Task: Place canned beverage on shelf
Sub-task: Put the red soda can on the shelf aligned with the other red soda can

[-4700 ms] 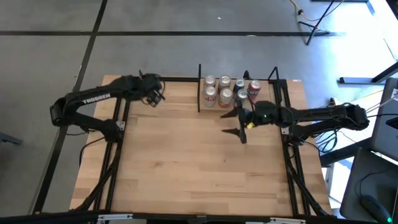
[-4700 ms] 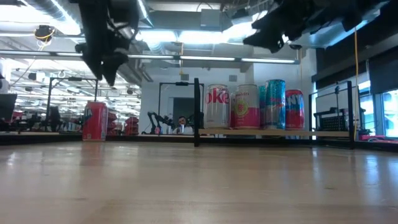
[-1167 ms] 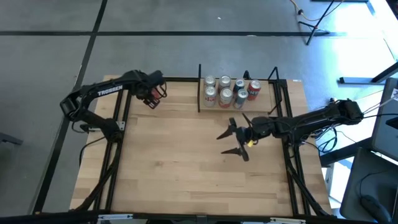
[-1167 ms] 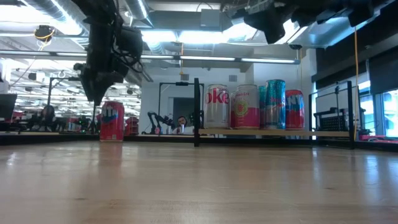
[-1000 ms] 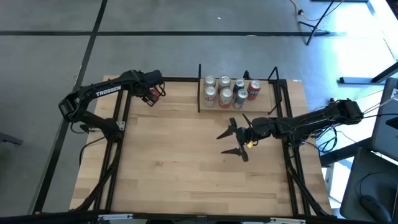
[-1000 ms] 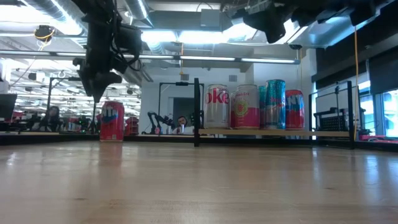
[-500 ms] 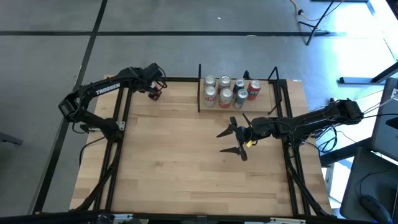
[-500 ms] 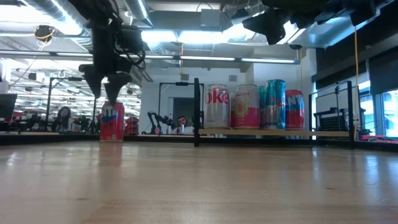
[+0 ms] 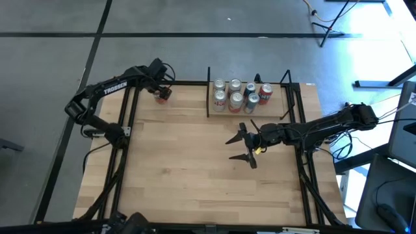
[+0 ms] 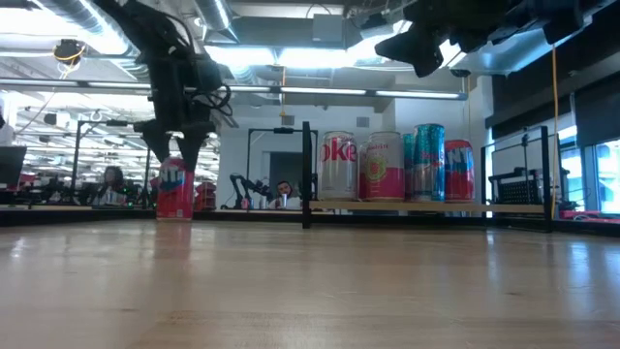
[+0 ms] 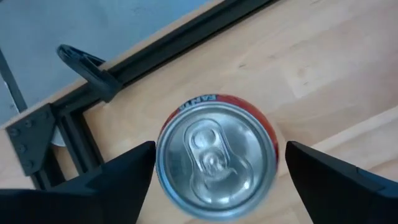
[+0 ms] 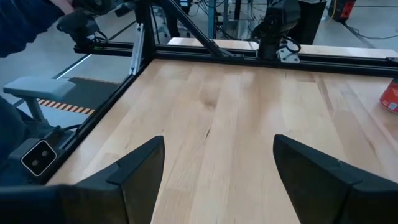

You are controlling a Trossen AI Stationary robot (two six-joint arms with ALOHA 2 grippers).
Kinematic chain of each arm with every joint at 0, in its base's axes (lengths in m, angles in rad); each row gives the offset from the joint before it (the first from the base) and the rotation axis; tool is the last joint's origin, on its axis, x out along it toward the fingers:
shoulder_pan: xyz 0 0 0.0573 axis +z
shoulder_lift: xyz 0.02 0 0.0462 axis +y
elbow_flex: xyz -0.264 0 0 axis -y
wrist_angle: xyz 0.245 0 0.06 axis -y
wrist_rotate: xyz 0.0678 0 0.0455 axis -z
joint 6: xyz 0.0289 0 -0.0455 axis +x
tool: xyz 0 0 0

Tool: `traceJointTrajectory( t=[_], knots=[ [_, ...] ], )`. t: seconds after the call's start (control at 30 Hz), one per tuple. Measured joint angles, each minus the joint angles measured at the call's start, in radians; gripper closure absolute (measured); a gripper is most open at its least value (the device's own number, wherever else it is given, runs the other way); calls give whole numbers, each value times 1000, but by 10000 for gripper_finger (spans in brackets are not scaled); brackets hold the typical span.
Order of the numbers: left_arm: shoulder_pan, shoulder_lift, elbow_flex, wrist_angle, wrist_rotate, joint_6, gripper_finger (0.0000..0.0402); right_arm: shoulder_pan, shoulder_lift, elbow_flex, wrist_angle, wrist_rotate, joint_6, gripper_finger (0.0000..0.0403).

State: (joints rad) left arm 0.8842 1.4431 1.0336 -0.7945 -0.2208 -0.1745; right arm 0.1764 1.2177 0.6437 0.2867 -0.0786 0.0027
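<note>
A red can (image 9: 163, 96) stands upright on its base on the table near the far left corner; it also shows in the low view (image 10: 174, 189) and the left wrist view (image 11: 214, 152). My left gripper (image 9: 162, 88) points down over it, open. Its fingers (image 11: 118, 180) stand on either side of the can's top (image 10: 178, 160) without touching. The shelf (image 10: 504, 206) at the far right holds several cans (image 9: 237, 94). My right gripper (image 9: 231, 149) is open and empty above the table's middle.
Black frame rails (image 11: 155, 53) run along the table's far and left edges, close behind the red can. Bare wood lies between the can and the shelf's left upright (image 10: 306, 174). A person's dark sleeve (image 12: 25, 25) shows beyond the table.
My left gripper has moved toward the table's far edge and slightly right. It has turned to point more steeply down and come down over the red can's top. The can has moved slightly right. My right gripper has moved a short way across the table and slightly down.
</note>
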Motion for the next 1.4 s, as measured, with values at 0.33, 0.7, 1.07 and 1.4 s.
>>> traceJointTrajectory(
  t=[0.33,0.7,1.07,1.4],
  knots=[
    [9,71,0,15,129,42,97,0,4,0,1,5,12,118],
    [-47,72,1,14,103,-3,115,0,4,0,8,27,-7,118],
    [-237,35,-3,-63,92,-40,140,0,4,0,13,27,-9,118],
    [-679,-68,6,-106,108,-354,136,39,4,0,6,77,-10,118]
  ],
)
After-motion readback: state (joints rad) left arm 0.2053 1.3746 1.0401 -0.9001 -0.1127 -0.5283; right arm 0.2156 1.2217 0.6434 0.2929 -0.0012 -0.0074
